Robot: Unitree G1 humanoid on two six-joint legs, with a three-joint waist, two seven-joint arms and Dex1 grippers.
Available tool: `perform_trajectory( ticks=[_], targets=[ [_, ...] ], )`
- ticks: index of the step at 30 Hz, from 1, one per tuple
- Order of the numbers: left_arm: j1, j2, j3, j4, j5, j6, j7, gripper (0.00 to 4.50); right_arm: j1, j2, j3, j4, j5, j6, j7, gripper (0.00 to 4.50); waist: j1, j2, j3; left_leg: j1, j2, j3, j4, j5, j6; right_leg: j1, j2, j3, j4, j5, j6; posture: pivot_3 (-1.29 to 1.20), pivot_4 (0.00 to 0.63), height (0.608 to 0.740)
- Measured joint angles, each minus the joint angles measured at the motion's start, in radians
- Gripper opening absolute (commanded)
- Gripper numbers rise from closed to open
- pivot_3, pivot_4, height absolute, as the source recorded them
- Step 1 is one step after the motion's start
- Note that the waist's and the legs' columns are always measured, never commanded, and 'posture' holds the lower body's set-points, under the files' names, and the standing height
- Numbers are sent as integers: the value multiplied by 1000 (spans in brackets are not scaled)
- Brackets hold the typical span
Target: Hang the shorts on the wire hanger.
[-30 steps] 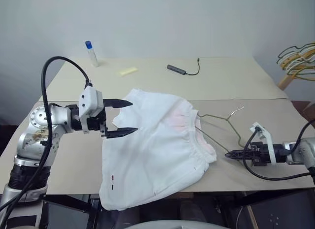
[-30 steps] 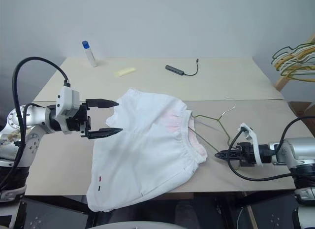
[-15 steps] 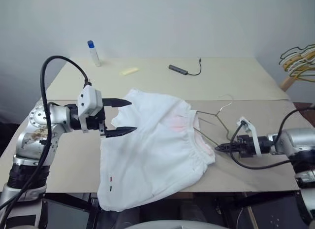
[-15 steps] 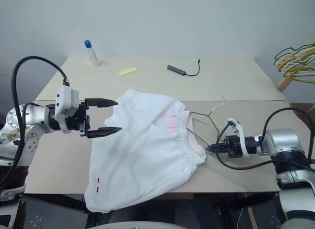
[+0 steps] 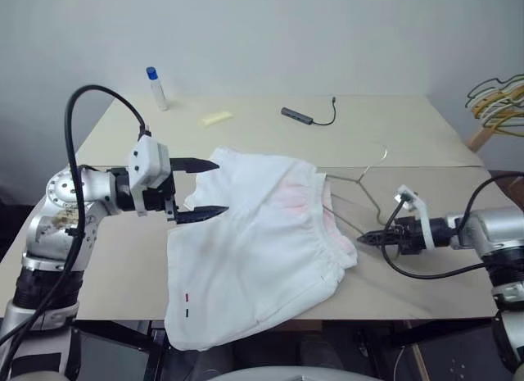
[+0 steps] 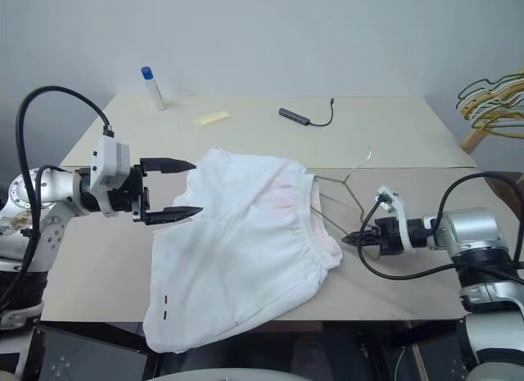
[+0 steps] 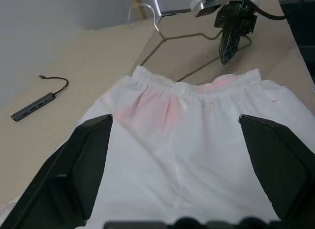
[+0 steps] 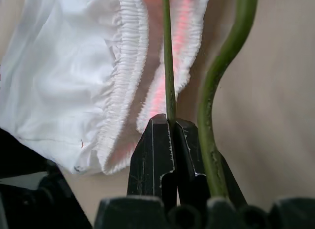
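The white shorts point(image 5: 254, 242) lie spread on the table, pink-tinted waistband point(image 8: 129, 66) toward my right arm. One leg hangs over the front edge. The thin olive wire hanger point(image 5: 359, 183) lies beside the waistband, and its near corner reaches into the waist opening. My right gripper point(image 5: 365, 239) is shut on the hanger's lower wire point(image 8: 169, 66) just outside the waistband. My left gripper point(image 5: 221, 186) hovers wide open over the far leg edge of the shorts, with nothing between its fingers point(image 7: 86, 165).
A blue-capped glue bottle point(image 5: 155, 88), a yellow strip point(image 5: 216, 117) and a grey USB hub with cable point(image 5: 300, 115) lie at the back of the table. A bunch of yellow and grey hangers point(image 5: 498, 98) stands off the right side.
My right gripper has moved toward the shorts and risen a little, carrying the hanger's wire up to the waistband. The hanger's hook swung toward the back. The left gripper has stayed put.
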Motion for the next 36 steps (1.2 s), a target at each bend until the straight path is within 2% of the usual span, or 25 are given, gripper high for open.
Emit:
perform_trajectory(
  ticks=[2,6,12,16,19,24,30,33,36],
  targets=[
    [-26,-11,-8,35,13,-19,-4,4473,27,-25,-52,-94,-3,-30,-36,0,0,0,0,0,0,0,0,0,0,0,0,0,0,0,0,-96,0,740],
    [-107,-36,-40,118,45,-66,-22,4473,68,-84,-54,-255,-71,-128,-102,0,-5,0,0,0,0,1,0,0,0,-1,0,0,0,0,0,-123,0,740],
    [-323,-87,-62,340,129,-190,-33,4473,45,-180,-47,-424,-166,-266,-130,0,-25,0,0,-2,0,1,0,0,0,-2,0,0,-1,0,0,-166,0,740],
    [-439,-139,-87,467,164,-281,-78,4473,5,-181,-35,-504,-164,-276,-119,0,-39,0,0,-2,0,1,0,0,0,-1,0,0,-1,0,0,-182,0,740],
    [-513,-193,-123,574,196,-350,-114,4473,-25,-178,26,-562,-179,-285,-109,0,-56,0,0,-2,0,1,0,0,0,-2,0,0,-1,0,0,-194,0,740],
    [-654,-238,-221,745,284,-490,-253,4473,-93,-168,99,-607,-199,-299,-87,0,-82,0,0,-7,0,1,0,0,0,-6,0,0,-1,0,0,-206,0,740],
    [-680,-285,-316,905,391,-605,-352,4473,-123,-157,112,-630,-192,-290,-62,0,-113,0,0,-16,0,-1,2,0,0,-17,0,0,3,0,0,-227,0,740],
    [-679,-301,-322,929,416,-626,-334,3944,-128,-146,111,-639,-178,-271,-61,0,-127,0,0,-16,0,-2,2,0,0,-17,0,1,3,0,0,-227,0,740],
    [-679,-302,-320,935,427,-627,-323,2993,-128,-143,110,-643,-165,-243,-61,0,-141,0,0,-16,0,-5,2,0,0,-17,0,1,3,0,0,-229,0,740]
  ],
)
